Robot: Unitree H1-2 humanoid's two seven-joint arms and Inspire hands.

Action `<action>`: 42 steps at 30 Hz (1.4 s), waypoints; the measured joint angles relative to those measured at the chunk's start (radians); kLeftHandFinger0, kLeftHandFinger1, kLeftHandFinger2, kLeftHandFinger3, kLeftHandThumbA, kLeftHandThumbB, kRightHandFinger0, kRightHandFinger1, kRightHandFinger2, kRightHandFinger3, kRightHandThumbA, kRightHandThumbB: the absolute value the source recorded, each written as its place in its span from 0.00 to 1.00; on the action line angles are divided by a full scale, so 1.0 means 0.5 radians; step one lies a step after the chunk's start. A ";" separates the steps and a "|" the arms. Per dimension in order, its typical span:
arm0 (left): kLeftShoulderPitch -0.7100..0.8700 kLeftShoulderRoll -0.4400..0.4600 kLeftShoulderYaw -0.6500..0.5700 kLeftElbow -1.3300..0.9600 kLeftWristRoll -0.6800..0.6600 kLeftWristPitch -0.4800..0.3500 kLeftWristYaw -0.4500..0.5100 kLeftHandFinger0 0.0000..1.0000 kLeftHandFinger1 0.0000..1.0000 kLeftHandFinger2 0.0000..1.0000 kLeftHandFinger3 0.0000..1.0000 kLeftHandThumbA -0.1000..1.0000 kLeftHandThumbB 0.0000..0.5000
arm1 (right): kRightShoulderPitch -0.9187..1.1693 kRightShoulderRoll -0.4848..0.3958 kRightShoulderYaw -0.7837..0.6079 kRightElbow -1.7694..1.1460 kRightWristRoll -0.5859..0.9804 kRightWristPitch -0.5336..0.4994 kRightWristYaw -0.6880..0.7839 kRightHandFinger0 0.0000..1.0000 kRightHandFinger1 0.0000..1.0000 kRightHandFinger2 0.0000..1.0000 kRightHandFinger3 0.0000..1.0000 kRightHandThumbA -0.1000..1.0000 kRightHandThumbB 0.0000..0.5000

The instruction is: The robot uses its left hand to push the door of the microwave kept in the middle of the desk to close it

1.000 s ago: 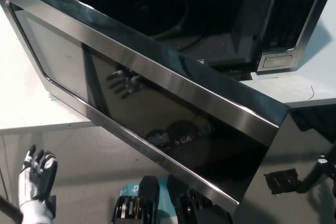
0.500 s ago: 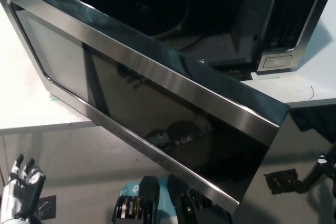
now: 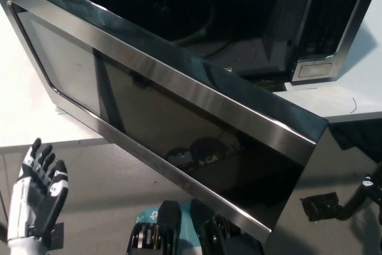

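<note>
- The microwave (image 3: 280,34) sits on the white counter (image 3: 27,117) and fills the upper part of the head view, its dark cavity open to the camera.
- Its door (image 3: 179,123) stands swung wide open — a long steel-framed panel with dark glass, running aslant from upper left to lower right and reaching out past the counter's front edge.
- At the right of the cavity is the control panel (image 3: 334,22), dark, with a silver door-release button (image 3: 316,68) at its foot; no writing on it can be read.
- The left robot hand (image 3: 37,192) is at the lower left, below the counter edge and well apart from the door — fingers spread and pointing upward, holding nothing.
- The right robot hand (image 3: 367,192) shows only as a dark shape at the right edge; whether it is open cannot be told.
- Below the counter lies a pale grey floor (image 3: 101,195).
</note>
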 measured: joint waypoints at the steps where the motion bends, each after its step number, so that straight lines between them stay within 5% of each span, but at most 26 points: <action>1: -0.030 0.015 -0.024 0.008 0.054 -0.040 -0.003 1.00 1.00 1.00 1.00 0.59 0.00 | 0.002 0.004 -0.003 -0.001 0.002 0.002 0.001 0.92 0.95 1.00 1.00 0.32 0.00; 3: -0.073 0.038 -0.056 0.021 0.132 -0.093 -0.012 1.00 1.00 1.00 1.00 0.57 0.00 | 0.005 0.009 -0.007 -0.002 0.004 0.006 0.001 0.92 0.95 1.00 1.00 0.32 0.00; 5: -0.125 0.074 -0.095 0.037 0.202 -0.147 -0.021 1.00 1.00 1.00 1.00 0.20 0.00 | 0.010 0.012 -0.011 -0.002 0.004 0.009 0.001 0.92 0.95 1.00 1.00 0.32 0.00; 7: -0.187 0.114 -0.137 0.059 0.277 -0.212 -0.022 1.00 1.00 1.00 1.00 0.00 0.00 | 0.013 0.012 -0.013 -0.002 0.005 0.012 0.001 0.92 0.95 1.00 1.00 0.32 0.00; 8: -0.220 0.135 -0.156 0.071 0.314 -0.242 -0.022 0.79 1.00 1.00 1.00 0.00 0.00 | 0.013 0.013 -0.013 -0.002 0.005 0.014 0.001 0.92 0.95 1.00 1.00 0.32 0.00; 9: -0.237 0.143 -0.164 0.078 0.337 -0.260 -0.022 0.11 0.94 1.00 1.00 0.00 0.00 | 0.014 0.012 -0.014 -0.002 0.005 0.015 0.001 0.92 0.95 1.00 1.00 0.32 0.00; 10: -0.294 0.165 -0.190 0.100 0.391 -0.301 -0.022 0.00 0.82 1.00 1.00 0.00 0.00 | 0.016 0.013 -0.015 -0.002 0.005 0.016 0.001 0.92 0.95 1.00 1.00 0.32 0.00; 11: -0.324 0.178 -0.205 0.113 0.425 -0.323 -0.023 0.00 0.64 1.00 1.00 0.00 0.00 | 0.017 0.013 -0.016 -0.002 0.005 0.017 0.001 0.92 0.95 1.00 1.00 0.32 0.00; 13: -0.402 0.209 -0.246 0.127 0.503 -0.373 -0.034 0.00 0.50 1.00 1.00 0.00 0.00 | 0.019 0.015 -0.017 -0.002 0.005 0.019 0.001 0.92 0.94 1.00 1.00 0.32 0.00; 14: -0.438 0.223 -0.266 0.129 0.542 -0.397 -0.039 0.00 0.43 0.90 1.00 0.00 0.00 | 0.019 0.015 -0.017 -0.002 0.005 0.020 0.001 0.92 0.94 1.00 1.00 0.32 0.00; 16: -0.496 0.239 -0.295 0.131 0.610 -0.433 -0.044 0.00 0.15 0.58 0.60 0.00 0.00 | 0.019 0.015 -0.017 -0.002 0.005 0.021 0.001 0.92 0.94 1.00 1.00 0.33 0.00; 17: -0.530 0.245 -0.315 0.137 0.654 -0.454 -0.046 0.00 0.01 0.32 0.27 0.00 0.00 | 0.019 0.015 -0.017 -0.002 0.005 0.022 0.001 0.91 0.94 1.00 1.00 0.33 0.00; 18: -0.557 0.248 -0.329 0.145 0.684 -0.469 -0.046 0.00 0.00 0.07 0.00 0.00 0.00 | 0.019 0.015 -0.017 -0.002 0.005 0.023 0.001 0.91 0.94 1.00 1.00 0.33 0.00; 19: -0.590 0.250 -0.353 0.164 0.734 -0.487 -0.044 0.00 0.00 0.00 0.00 0.00 0.00 | 0.020 0.016 -0.017 -0.001 0.005 0.024 0.001 0.91 0.94 1.00 1.00 0.33 0.00; 42: -1.345 0.267 -0.933 0.874 1.635 -0.837 0.069 0.00 0.00 0.00 0.00 0.01 0.00 | 0.064 0.053 -0.017 -0.001 0.005 0.026 0.002 0.91 0.94 1.00 1.00 0.33 0.00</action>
